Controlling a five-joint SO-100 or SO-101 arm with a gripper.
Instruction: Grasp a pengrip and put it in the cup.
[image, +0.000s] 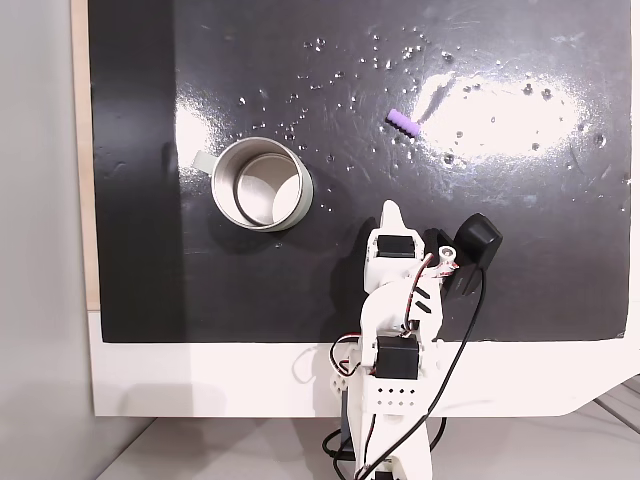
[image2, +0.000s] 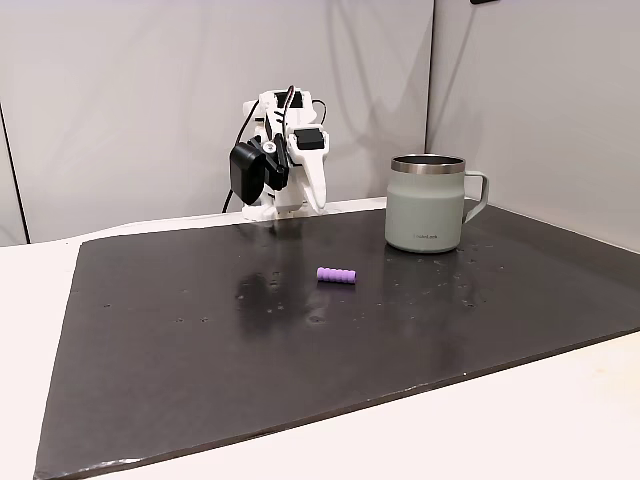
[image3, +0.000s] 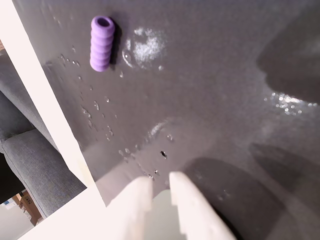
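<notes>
In the wrist view, the tool (image3: 160, 182) enters from the bottom edge, its two white fingertips (image3: 137, 192) close together with only a narrow gap between them, holding nothing. The purple ribbed pengrip (image3: 102, 43) lies on its side near the top left, well apart from the tool, with its open end facing up the picture. It rests on the dark glossy surface (image3: 215, 100), which carries small pale droplets (image3: 107, 131) and bright glare, with a white border (image3: 45, 110) running along the left.

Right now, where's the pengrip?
The pengrip lies on the black mat, in a fixed view up and right of the cup, beyond the gripper, touching neither.
</notes>
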